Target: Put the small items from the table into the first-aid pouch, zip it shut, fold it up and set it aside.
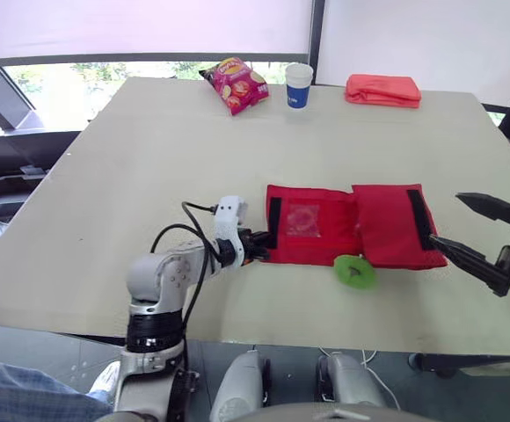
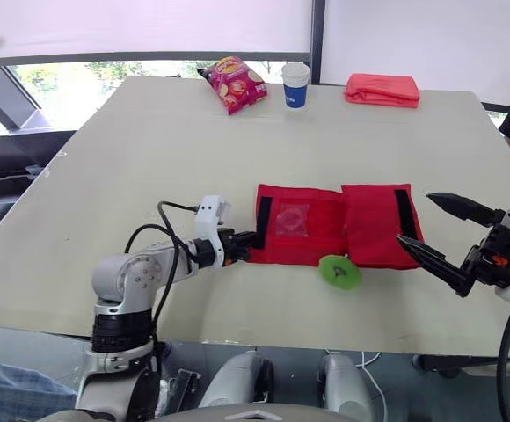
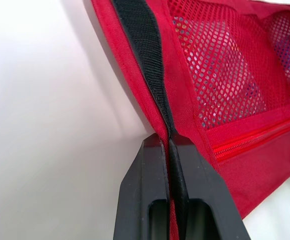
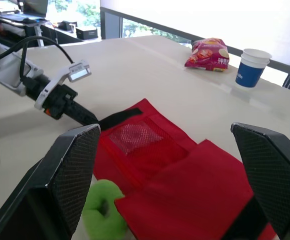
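First-aid pouch (image 1: 352,224) lies unfolded on the desk (image 1: 149,158), left gripper (image 1: 257,246) clamped on its velcro edge, likely steadying it, right gripper (image 1: 444,217) spread apart opposite.

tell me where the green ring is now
In the head views the green ring lies on the table at the near edge of the red pouch, midway between the left gripper clamped on the pouch's left end and the open right gripper.

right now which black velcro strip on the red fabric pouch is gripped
The left-end strip beside the mesh pocket, pinched by the left gripper; the right-end strip lies free.
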Controlling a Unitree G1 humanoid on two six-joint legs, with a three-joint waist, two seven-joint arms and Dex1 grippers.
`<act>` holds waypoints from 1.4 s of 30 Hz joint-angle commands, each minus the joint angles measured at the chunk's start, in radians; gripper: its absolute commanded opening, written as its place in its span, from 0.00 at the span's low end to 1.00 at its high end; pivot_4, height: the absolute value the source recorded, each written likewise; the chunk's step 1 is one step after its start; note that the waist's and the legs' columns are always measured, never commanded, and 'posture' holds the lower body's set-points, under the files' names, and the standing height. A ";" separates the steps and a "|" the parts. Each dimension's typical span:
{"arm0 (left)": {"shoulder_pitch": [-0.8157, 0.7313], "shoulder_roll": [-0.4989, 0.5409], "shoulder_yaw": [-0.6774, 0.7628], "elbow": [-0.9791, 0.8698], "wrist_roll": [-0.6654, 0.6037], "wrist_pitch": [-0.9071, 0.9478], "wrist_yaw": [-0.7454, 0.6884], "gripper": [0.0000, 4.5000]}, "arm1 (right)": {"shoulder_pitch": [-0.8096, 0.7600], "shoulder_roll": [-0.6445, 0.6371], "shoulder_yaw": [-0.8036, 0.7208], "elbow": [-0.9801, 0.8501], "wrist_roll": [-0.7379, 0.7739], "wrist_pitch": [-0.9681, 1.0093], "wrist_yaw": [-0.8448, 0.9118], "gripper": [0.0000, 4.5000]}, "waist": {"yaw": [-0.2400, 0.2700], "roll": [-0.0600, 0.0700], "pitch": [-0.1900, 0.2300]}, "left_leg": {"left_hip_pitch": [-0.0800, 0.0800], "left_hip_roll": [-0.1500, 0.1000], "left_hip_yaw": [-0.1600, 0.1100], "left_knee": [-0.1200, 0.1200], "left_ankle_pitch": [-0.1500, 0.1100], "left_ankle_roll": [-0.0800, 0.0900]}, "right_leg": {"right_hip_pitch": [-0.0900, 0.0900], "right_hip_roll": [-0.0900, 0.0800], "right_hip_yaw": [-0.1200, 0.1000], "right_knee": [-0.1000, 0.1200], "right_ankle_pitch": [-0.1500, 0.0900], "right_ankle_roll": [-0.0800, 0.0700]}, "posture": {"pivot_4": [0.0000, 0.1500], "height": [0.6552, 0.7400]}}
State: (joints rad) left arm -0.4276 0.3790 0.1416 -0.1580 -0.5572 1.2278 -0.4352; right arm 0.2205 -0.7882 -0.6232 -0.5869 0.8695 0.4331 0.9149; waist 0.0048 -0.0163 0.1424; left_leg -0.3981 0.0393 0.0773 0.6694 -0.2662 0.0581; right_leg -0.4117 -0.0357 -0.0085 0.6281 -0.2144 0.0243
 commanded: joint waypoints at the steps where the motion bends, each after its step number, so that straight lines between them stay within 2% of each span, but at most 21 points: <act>1: -0.045 0.129 0.028 0.067 -0.016 -0.113 -0.168 0.00 | -0.008 -0.004 0.012 -0.013 0.005 -0.009 0.011 1.00 | -0.003 0.000 0.000 | 0.000 0.000 0.000 0.000 0.000 0.000 | 0.000 0.000 0.000 0.000 0.000 0.000 | 1.00 1.00; 3: -0.071 0.205 0.020 0.127 -0.009 -0.163 -0.257 0.00 | -0.014 -0.006 0.026 -0.008 -0.001 -0.009 0.015 1.00 | -0.002 0.000 0.001 | 0.000 0.000 0.000 -0.001 0.000 0.000 | 0.000 -0.001 -0.001 0.000 0.000 0.000 | 1.00 1.00; 7: -0.139 0.274 -0.018 0.248 0.006 -0.246 -0.374 0.00 | -0.040 -0.008 0.066 0.000 -0.016 -0.009 0.009 1.00 | 0.005 -0.002 0.002 | 0.000 -0.001 0.001 0.000 0.000 0.000 | -0.001 -0.005 -0.001 -0.001 0.000 0.000 | 1.00 1.00; 14: -0.274 0.240 -0.025 0.355 -0.038 -0.241 -0.463 0.00 | -0.183 0.042 0.328 0.107 -0.226 -0.060 -0.051 1.00 | 0.011 -0.006 0.005 | -0.002 -0.002 0.000 0.000 0.000 0.000 | -0.001 -0.010 -0.004 -0.001 0.002 -0.003 | 1.00 1.00; 16: -0.299 0.237 -0.013 0.365 -0.058 -0.217 -0.480 0.00 | -0.221 0.062 0.371 0.159 -0.265 -0.087 -0.046 0.88 | 0.010 -0.006 0.006 | -0.003 -0.002 0.000 0.000 0.000 0.000 | -0.001 -0.010 -0.004 -0.001 0.002 -0.003 | 1.00 1.00; 18: -0.344 0.226 0.023 0.399 -0.086 -0.186 -0.473 0.00 | -0.257 0.079 0.420 0.231 -0.308 -0.127 -0.018 0.69 | 0.009 -0.006 0.006 | -0.003 -0.003 0.000 0.000 0.000 0.000 | -0.001 -0.009 -0.005 -0.001 0.002 -0.003 | 1.00 1.00; 23: -0.433 0.207 0.096 0.450 -0.180 -0.067 -0.468 0.00 | -0.329 0.134 0.503 0.374 -0.383 -0.224 0.028 0.08 | 0.007 -0.006 0.007 | -0.003 -0.002 0.001 0.000 0.000 0.000 | -0.001 -0.002 -0.006 -0.001 0.000 0.001 | 1.00 1.00; 24: -0.444 0.204 0.100 0.454 -0.192 -0.049 -0.470 0.00 | -0.342 0.144 0.521 0.409 -0.404 -0.246 0.034 0.01 | 0.007 -0.006 0.007 | -0.003 -0.002 0.001 0.000 0.000 0.000 | -0.001 -0.001 -0.005 -0.001 0.000 0.001 | 1.00 1.00; 31: -0.465 0.196 0.063 0.460 -0.187 -0.043 -0.476 0.00 | -0.386 0.191 0.613 0.657 -0.553 -0.407 0.054 0.01 | 0.007 -0.006 0.007 | -0.001 -0.002 0.002 0.000 0.002 -0.002 | 0.000 -0.001 -0.004 0.001 0.000 0.001 | 1.00 1.00; 42: -0.446 0.180 0.037 0.432 -0.198 -0.084 -0.523 0.00 | -0.413 0.234 0.672 0.686 -0.624 -0.434 0.041 0.01 | 0.000 -0.006 0.007 | 0.001 -0.002 0.003 0.001 0.004 -0.006 | -0.001 -0.001 -0.002 0.005 0.001 -0.001 | 1.00 1.00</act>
State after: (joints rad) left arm -0.8648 0.5597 0.1829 0.3225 -0.7298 1.1655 -0.9262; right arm -0.1772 -0.5572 0.0361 0.0975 0.2644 0.0048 0.9612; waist 0.0052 -0.0218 0.1495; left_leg -0.3964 0.0372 0.0801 0.6701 -0.2627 0.0523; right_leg -0.4124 -0.0368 -0.0107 0.6340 -0.2138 0.0238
